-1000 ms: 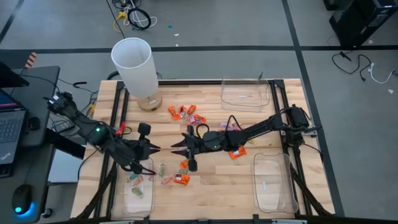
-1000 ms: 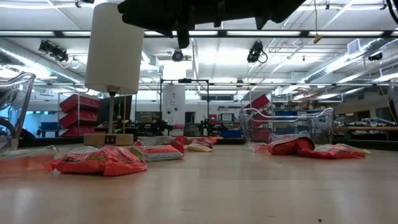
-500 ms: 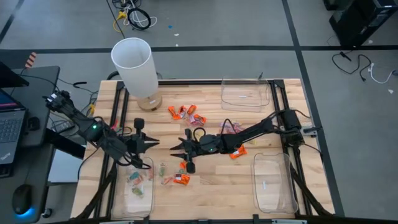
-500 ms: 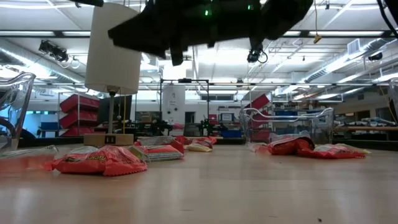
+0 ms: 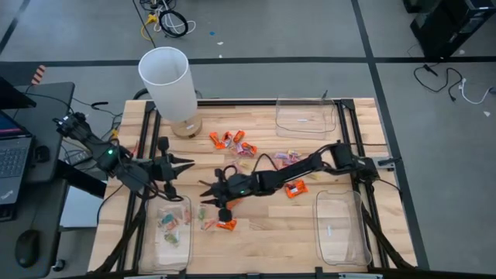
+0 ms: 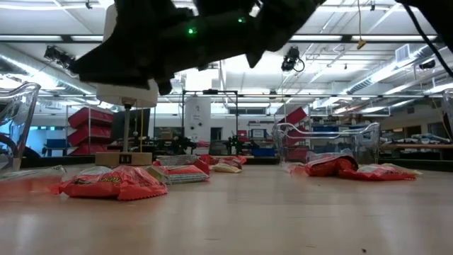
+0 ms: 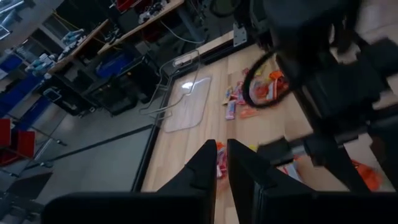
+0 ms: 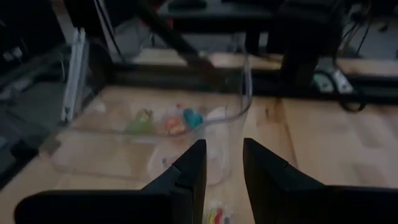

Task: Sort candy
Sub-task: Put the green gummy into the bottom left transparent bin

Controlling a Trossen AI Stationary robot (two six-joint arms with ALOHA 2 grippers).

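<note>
Right gripper (image 5: 206, 190) has slid further across the table over the last second. It now sits just short of the near clear tray (image 5: 184, 246), when a moment ago it was hanging back over the middle of the boards. Its fingers (image 8: 189, 165) are a moderate gap apart with nothing between them, so it's not carrying anything.

Left gripper (image 5: 184, 163) did the opposite: it was over that tray's corner, and it has pulled back and away. It's now up beside the right one but clear of the tray. Its jaws are only a narrow slit apart and look empty to me.

Candy-wise, a few pale sweets (image 5: 172, 225) are already in the tray, straight ahead of the right fingertips in its wrist view. A couple of loose ones (image 5: 208, 218) sit almost directly under the right gripper, with an orange one (image 5: 226, 224) just behind it. The orange bunch (image 5: 232, 141) and the stray one (image 5: 294, 190) under the right arm are well back from both grippers.

My read: the left arm got out of the way and the right one is lining up on the loose pieces by the tray. Plenty of sorting left, and nothing is gripped yet
</note>
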